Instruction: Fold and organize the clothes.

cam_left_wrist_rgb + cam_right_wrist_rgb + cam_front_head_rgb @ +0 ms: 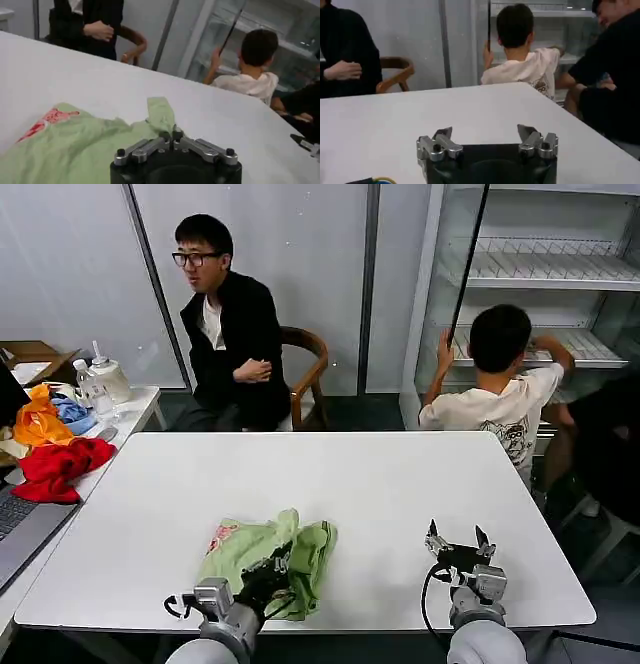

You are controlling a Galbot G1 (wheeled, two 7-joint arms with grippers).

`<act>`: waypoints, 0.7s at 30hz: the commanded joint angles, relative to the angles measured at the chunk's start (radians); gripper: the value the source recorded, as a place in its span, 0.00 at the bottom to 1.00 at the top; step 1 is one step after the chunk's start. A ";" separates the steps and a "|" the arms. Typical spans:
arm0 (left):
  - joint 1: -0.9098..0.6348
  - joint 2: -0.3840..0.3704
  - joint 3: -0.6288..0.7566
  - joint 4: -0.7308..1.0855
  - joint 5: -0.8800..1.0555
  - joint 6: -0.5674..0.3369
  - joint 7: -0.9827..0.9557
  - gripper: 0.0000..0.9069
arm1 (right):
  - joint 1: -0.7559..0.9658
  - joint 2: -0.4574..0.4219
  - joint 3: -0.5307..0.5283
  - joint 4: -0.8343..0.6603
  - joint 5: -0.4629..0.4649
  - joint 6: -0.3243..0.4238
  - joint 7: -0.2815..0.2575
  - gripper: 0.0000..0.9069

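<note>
The light green shirt (pixel 262 552) lies crumpled near the front edge of the white table (pixel 380 484), left of centre, with its red-and-white graphic (pixel 222 536) at its left end. My left gripper (pixel 277 567) sits on the shirt's near right part. In the left wrist view the shirt (pixel 75 145) spreads beside the gripper (pixel 171 134), whose fingers are shut on a raised flap of the cloth. My right gripper (pixel 458 539) rests low over bare table at the front right, open with nothing between its fingers (pixel 487 132).
A heap of red, orange and blue garments (pixel 55 454) lies on a side table at the left, with a laptop (pixel 20 524) and a bottle (pixel 95 389). A seated person (pixel 225 334) and another person at a shelf unit (pixel 500 384) are beyond the table's far edge.
</note>
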 commanded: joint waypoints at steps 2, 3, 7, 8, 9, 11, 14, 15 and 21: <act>0.006 -0.008 0.004 0.007 -0.006 -0.070 0.050 1.00 | -0.001 0.001 -0.001 -0.001 0.000 0.001 0.000 1.00; 0.005 -0.008 0.005 0.006 -0.006 -0.083 0.052 1.00 | -0.001 0.001 -0.001 -0.001 -0.001 0.001 0.000 1.00; -0.009 -0.015 0.002 0.003 -0.020 -0.116 0.054 1.00 | -0.005 0.002 -0.002 -0.002 -0.002 0.003 -0.001 1.00; -0.011 -0.016 0.001 0.002 -0.022 -0.121 0.054 1.00 | -0.006 0.002 -0.002 -0.002 -0.002 0.003 -0.001 1.00; -0.013 -0.017 -0.002 -0.001 -0.026 -0.128 0.057 1.00 | -0.007 0.002 -0.002 -0.002 -0.002 0.004 -0.001 1.00; -0.018 -0.017 -0.012 -0.015 -0.032 -0.150 0.062 1.00 | -0.008 0.002 -0.002 -0.002 -0.001 0.004 -0.001 1.00; -0.027 -0.002 -0.041 -0.036 -0.027 -0.150 0.064 1.00 | -0.008 0.001 -0.003 0.000 -0.002 0.003 -0.001 1.00; -0.029 0.005 -0.052 -0.044 -0.012 -0.147 0.063 1.00 | -0.007 0.002 -0.003 0.002 -0.002 0.003 -0.001 1.00; -0.001 0.130 -0.182 -0.068 0.075 -0.146 0.064 1.00 | -0.001 0.001 -0.008 -0.002 -0.002 0.003 -0.002 1.00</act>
